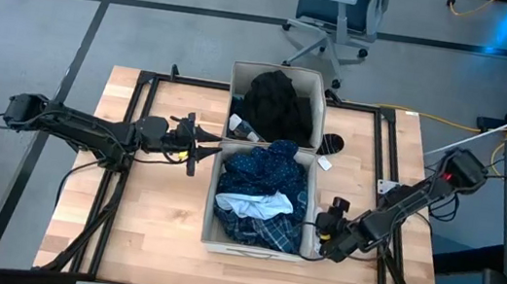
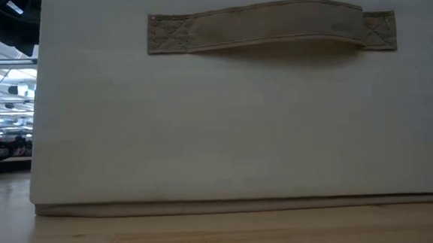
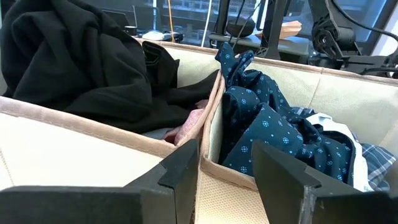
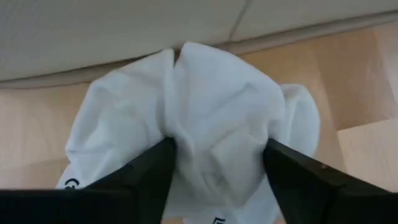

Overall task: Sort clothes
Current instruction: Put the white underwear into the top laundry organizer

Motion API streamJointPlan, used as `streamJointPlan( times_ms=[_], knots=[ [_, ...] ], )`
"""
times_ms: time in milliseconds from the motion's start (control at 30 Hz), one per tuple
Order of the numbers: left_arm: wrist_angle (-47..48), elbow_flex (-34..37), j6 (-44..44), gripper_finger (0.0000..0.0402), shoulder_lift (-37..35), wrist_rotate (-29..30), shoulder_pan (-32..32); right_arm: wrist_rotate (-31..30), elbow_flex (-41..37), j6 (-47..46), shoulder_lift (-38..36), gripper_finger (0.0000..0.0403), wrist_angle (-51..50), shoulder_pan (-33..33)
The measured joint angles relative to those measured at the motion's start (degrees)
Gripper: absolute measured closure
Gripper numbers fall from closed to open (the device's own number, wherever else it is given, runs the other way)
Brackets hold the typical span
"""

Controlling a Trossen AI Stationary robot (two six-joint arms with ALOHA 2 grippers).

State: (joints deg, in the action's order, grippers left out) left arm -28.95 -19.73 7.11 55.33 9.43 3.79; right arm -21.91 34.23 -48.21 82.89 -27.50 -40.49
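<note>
Overhead camera looks straight down; table-level camera faces, very close, the near bin (image 2: 238,112).
</note>
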Motion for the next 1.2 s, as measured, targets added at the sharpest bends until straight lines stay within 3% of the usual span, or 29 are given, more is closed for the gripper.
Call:
streamJointPlan(
  times_ms=[333, 533, 767, 933, 1200],
  knots=[
    [0.0, 0.0, 0.0, 0.0263, 0.0, 0.0, 0.0, 1.3, 0.0, 0.9, 1.5, 0.0381, -1.1, 0.0],
    [0.0, 0.0, 0.3, 0.0263, 0.0, 0.0, 0.0, 3.4, 2.7, -0.9, 0.7, 0.0366, -7.0, 0.0],
    [0.0, 0.0, 0.4, 0.0263, 0.0, 0.0, 0.0, 2.9, 11.2, -0.9, -4.4, 0.0394, -22.6, 0.0],
    [0.1, 0.0, 0.4, 0.0263, 0.0, 0.0, 0.0, -0.9, 18.5, -0.9, -8.5, 0.0381, -33.0, 0.0],
    [0.1, 0.0, 0.4, 0.0263, 0.0, 0.0, 0.0, -9.3, 32.6, -0.8, -11.7, 0.0392, -51.7, 0.0]
  ],
)
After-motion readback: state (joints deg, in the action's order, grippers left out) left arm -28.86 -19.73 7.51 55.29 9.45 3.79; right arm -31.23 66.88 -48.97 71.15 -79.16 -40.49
